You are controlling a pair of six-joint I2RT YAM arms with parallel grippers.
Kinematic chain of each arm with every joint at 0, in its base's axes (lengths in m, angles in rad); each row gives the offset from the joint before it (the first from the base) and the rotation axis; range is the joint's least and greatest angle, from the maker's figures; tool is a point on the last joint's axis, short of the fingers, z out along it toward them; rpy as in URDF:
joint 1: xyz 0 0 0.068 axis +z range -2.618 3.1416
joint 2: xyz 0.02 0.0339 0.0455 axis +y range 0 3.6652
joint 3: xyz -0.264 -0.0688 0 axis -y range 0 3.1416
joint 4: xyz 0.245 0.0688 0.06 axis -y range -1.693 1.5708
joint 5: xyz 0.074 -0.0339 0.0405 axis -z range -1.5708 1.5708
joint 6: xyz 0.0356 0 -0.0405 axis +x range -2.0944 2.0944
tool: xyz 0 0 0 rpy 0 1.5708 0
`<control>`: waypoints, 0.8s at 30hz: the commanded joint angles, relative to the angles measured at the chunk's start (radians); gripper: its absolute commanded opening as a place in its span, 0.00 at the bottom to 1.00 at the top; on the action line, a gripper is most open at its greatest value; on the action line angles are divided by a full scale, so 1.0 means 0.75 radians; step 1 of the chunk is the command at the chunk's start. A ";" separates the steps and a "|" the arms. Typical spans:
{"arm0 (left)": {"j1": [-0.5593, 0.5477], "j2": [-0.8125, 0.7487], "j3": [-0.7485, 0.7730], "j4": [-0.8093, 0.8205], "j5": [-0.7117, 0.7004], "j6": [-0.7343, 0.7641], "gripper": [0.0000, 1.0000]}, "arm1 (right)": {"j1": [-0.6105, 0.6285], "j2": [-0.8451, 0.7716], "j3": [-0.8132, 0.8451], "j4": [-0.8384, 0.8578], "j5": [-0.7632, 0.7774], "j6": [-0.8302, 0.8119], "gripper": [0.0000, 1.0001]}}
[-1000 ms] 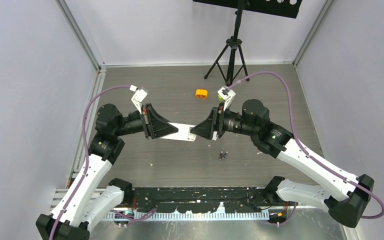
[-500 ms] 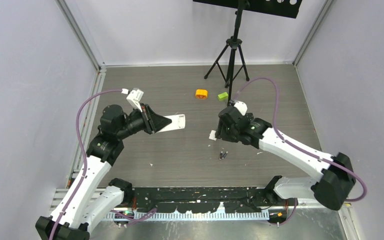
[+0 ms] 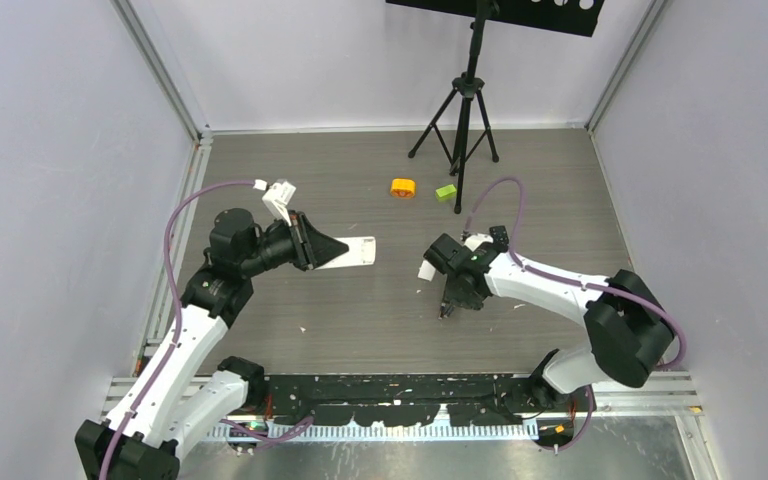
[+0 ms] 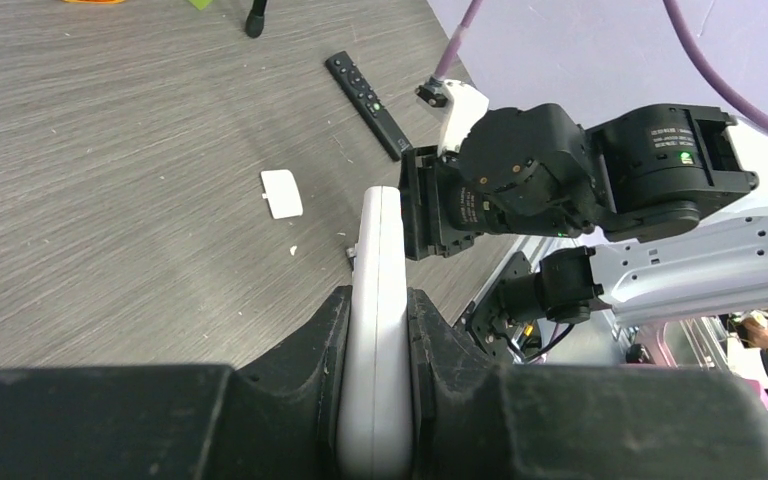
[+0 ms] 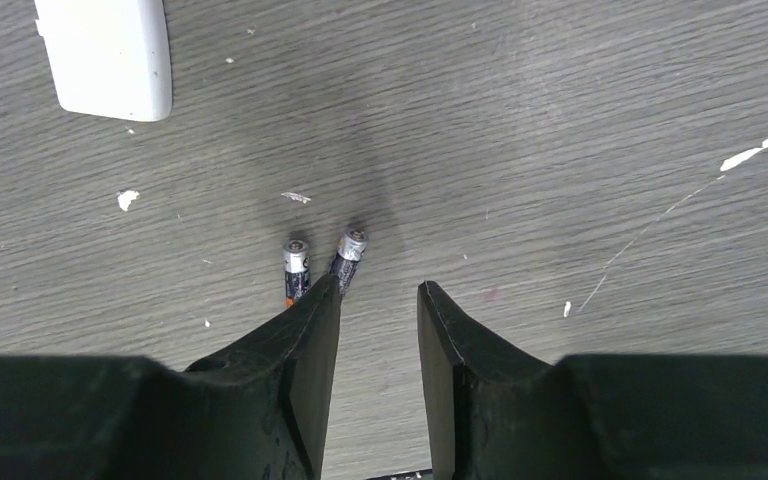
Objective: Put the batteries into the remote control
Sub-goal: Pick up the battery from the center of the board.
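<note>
Pick-up of a battery, about to begin. Within the last second the right gripper (image 5: 380, 300) has left the remote (image 4: 380, 290), where both arms had met in mid-air, and has swung down to the table (image 3: 360, 320), its jaws narrowing on the way. They now stand partly open with nothing between them. The two batteries (image 5: 297, 272) in view lie side by side just left of the gap in the right wrist view, one running under a fingertip, so closing here would probably miss. The left gripper (image 4: 375, 335) has drawn back leftward and stays clamped on the white remote, held broad side up clear of the table. A white lid (image 5: 110, 55) lies flat near the batteries, which suggests the compartment is open for loading. The table is grey wood-grain with white flecks (image 5: 760, 150). An orange block (image 3: 403, 187), a green block (image 3: 446, 192) and a tripod (image 3: 465, 110) stand at the back, between pale lilac walls (image 3: 60, 150).
</note>
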 commanded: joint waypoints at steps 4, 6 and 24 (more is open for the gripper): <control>-0.002 -0.012 -0.003 0.101 0.048 -0.008 0.00 | -0.001 0.072 0.008 0.103 -0.004 0.026 0.39; -0.002 -0.011 -0.005 0.105 0.048 -0.008 0.00 | -0.001 0.087 -0.001 0.130 -0.020 0.025 0.39; -0.002 -0.026 -0.030 0.112 0.050 -0.034 0.00 | -0.011 0.134 -0.096 0.221 -0.022 0.083 0.13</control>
